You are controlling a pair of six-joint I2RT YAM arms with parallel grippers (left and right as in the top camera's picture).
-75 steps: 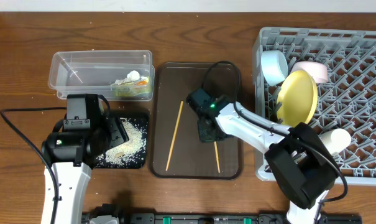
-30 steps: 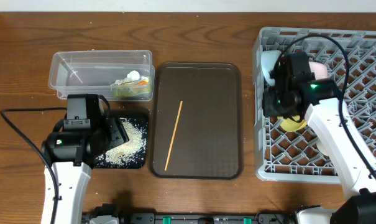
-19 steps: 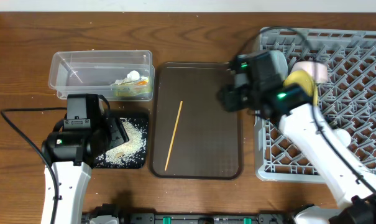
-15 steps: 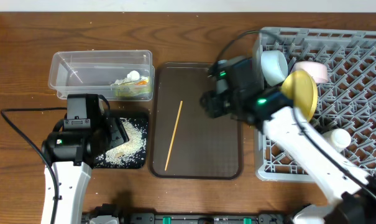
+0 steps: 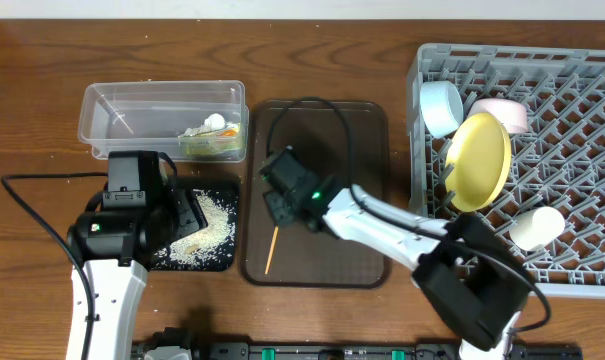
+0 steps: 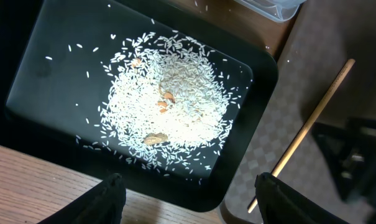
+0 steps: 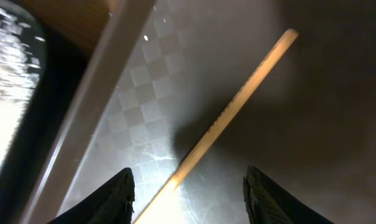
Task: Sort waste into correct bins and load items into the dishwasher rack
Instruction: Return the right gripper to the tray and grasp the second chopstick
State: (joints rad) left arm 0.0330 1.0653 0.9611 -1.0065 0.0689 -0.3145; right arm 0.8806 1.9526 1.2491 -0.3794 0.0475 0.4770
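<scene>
One wooden chopstick (image 5: pixel 271 251) (image 7: pixel 237 112) lies on the brown serving tray (image 5: pixel 352 140). My right gripper (image 5: pixel 280 200) (image 7: pixel 188 193) hangs low over it, open, one finger on each side of the stick and nothing gripped. My left gripper (image 5: pixel 187 212) (image 6: pixel 188 202) hovers open and empty over the near edge of the black tray (image 5: pixel 222 262), which holds rice grains (image 6: pixel 166 118). The clear tub (image 5: pixel 132 110) holds the tissue (image 5: pixel 207 125) and the wrapper (image 5: pixel 214 145). The grey rack (image 5: pixel 582 60) carries the blue bowl (image 5: pixel 440 105), pinkish bowl (image 5: pixel 504 112), yellow plate (image 5: pixel 479 160) and white cup (image 5: pixel 535 228).
The brown tray sits between the two bins on the left and the rack on the right. My right arm reaches from the front right across the tray. Bare wooden table (image 5: pixel 42 60) lies behind and to the left of the tub.
My right arm has swung from the rack leftward and down over the remaining chopstick, its jaws closing. The second chopstick seen earlier is gone from the tray. My left arm has not moved.
</scene>
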